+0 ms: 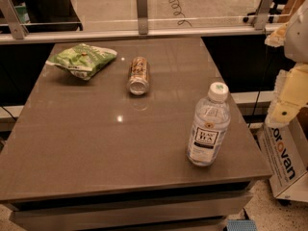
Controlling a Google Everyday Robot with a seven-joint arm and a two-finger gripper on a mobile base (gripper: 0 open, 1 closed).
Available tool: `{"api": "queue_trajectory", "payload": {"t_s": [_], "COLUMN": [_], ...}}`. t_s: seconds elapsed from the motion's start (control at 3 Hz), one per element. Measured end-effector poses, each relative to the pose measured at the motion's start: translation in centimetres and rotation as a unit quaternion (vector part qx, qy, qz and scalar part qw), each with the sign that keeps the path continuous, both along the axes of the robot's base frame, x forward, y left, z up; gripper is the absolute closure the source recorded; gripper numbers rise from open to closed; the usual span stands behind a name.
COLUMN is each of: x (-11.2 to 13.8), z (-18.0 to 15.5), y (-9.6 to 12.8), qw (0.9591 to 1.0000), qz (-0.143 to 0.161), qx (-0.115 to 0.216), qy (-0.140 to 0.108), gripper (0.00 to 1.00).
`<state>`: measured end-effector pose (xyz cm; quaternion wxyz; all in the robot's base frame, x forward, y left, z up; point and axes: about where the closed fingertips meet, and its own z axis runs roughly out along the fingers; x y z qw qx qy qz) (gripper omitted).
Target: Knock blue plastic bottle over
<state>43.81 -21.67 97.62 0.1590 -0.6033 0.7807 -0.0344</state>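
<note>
The blue plastic bottle stands upright near the front right of the brown table. It is clear and ribbed, with a white cap and a white label with a dark square logo. My gripper shows as a pale, yellowish shape at the right edge of the camera view. It is beyond the table's right side, apart from the bottle and a little higher than it. Nothing is in contact with the bottle.
A tan drink can lies on its side at the table's middle back. A green snack bag lies at the back left. A white box with orange lettering stands on the floor right of the table. A glass railing runs behind.
</note>
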Motion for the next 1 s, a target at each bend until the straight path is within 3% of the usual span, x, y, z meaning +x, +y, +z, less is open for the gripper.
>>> {"api": "queue_trajectory", "payload": {"t_s": [0.33,0.67,1.0], "x": [0.0,-0.8,-2.3], "z": [0.0,-0.7,-1.4], "y": [0.0,0.1,-0.3], "qw": [1.0,0.9993,0.9934], "qz": [0.0,-0.005,-0.022], "qx": [0.0,0.037,0.112], "qy": [0.0,-0.005,-0.013], "gripper": [0.0,0.0,0.0]}}
